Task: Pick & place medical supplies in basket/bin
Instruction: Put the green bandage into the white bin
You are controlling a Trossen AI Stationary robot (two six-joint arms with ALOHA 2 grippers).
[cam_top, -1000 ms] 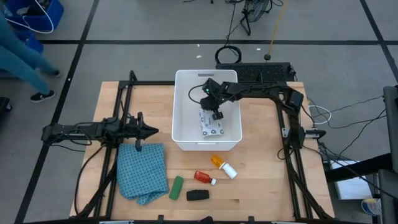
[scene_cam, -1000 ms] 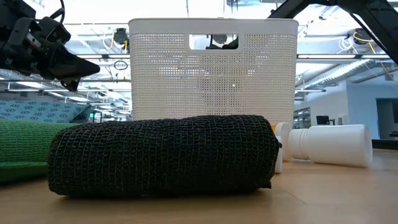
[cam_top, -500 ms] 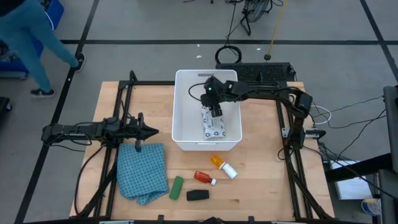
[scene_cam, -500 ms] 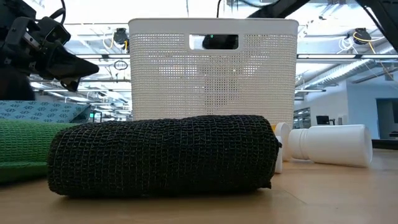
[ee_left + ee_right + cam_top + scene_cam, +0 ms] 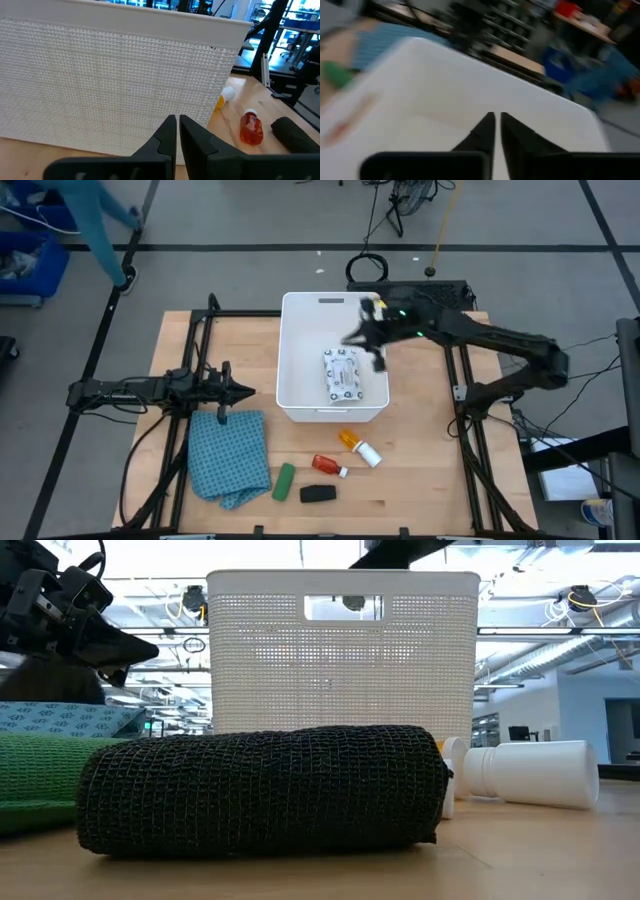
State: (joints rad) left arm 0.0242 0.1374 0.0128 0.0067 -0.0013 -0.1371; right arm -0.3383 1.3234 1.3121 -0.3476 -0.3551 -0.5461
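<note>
The white tub (image 5: 298,370) stands mid-table, and the flat white printed packet (image 5: 342,373) lies flat on its floor. My right gripper (image 5: 368,345) hovers shut above the tub's right side, clear of the packet; its wrist view shows the fingers (image 5: 497,125) together over the tub (image 5: 445,95). On the table near the tub lie the orange pill bottle (image 5: 358,447), the red-and-white tube (image 5: 328,465), the green piece (image 5: 285,482) and the black piece (image 5: 318,494). My left gripper (image 5: 240,390) waits shut to the left of the tub.
A blue checked cloth (image 5: 230,455) lies at the near left, beside the green piece. In the low view the black piece (image 5: 260,790) fills the foreground before the tub (image 5: 340,650). Dark frame rails run along both table sides. A person walks on the floor beyond the far left corner.
My right gripper has risen from low over the packet inside the tub and swung toward the table's right, to above the tub's right side. The packet has stayed flat on the tub floor. The person beyond the table has walked on.
</note>
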